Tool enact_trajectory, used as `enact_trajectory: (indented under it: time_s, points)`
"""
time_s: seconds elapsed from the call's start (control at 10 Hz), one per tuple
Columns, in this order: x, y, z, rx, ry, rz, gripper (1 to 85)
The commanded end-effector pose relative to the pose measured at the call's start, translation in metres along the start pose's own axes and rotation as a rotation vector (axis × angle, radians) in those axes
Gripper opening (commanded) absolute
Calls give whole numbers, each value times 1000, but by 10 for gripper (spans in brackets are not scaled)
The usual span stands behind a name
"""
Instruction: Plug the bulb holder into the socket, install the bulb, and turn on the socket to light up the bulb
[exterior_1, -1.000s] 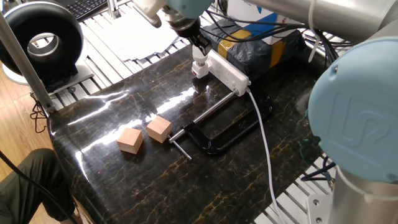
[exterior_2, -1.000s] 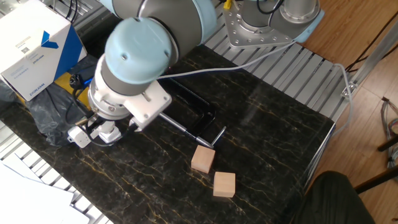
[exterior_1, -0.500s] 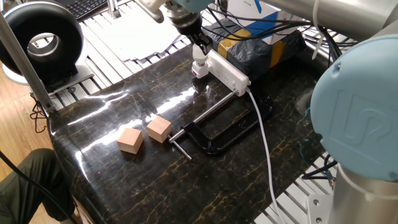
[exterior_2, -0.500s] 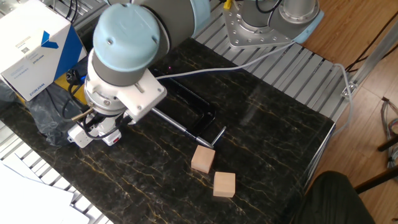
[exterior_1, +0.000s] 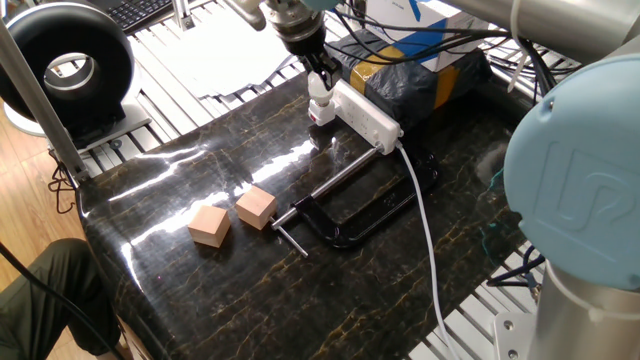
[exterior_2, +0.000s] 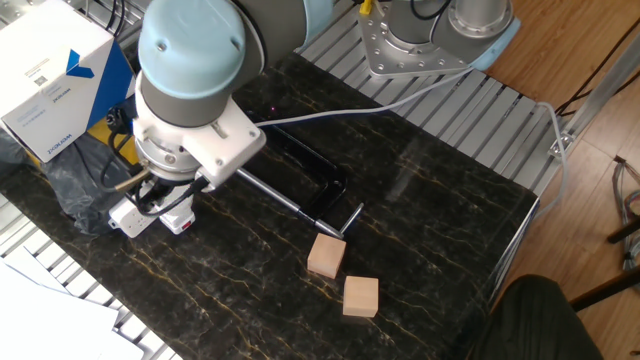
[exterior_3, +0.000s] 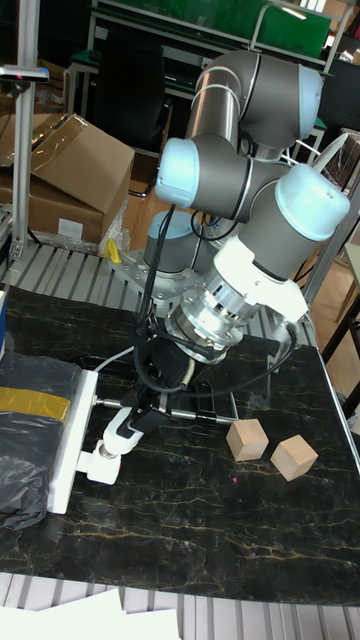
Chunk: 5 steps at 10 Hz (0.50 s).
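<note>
End effector: the end effector (exterior_1: 320, 80) sits at the far end of the power strip, its fingers pinched on the bulb (exterior_1: 319, 97); in the tall fixed view it (exterior_3: 135, 415) grips the same white piece (exterior_3: 122, 428).
Bulb: held at a tilt just above the bulb holder; whether it is seated in the thread I cannot tell.
Bulb holder: the bulb holder (exterior_1: 322, 115), white with a red mark, is at the end of the power strip; it also shows in the other fixed view (exterior_2: 176, 220) and the tall fixed view (exterior_3: 101, 467).
Power strip: the power strip (exterior_1: 368, 115) lies on the dark marble tabletop (exterior_1: 200, 290), against a black wrapped bundle (exterior_1: 420, 85), with its white cable (exterior_1: 428, 240) running toward the near edge.
Clamp: a black clamp (exterior_1: 345, 215) lies beside the cable.
Wooden cubes: two tan wooden cubes (exterior_1: 232, 217) rest side by side, well apart from the power strip.
</note>
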<state>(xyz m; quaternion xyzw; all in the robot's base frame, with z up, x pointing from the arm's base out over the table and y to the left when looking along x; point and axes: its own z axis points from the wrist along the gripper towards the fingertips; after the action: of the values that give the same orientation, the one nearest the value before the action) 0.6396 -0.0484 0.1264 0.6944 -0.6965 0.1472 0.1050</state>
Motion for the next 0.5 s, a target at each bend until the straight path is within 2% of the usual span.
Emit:
enact_trajectory:
  time_s: [0.0,0.4]
  points:
    - [0,1,-1,5,-32,-3,513]
    - [1,3,-3,3,-41,-10,513]
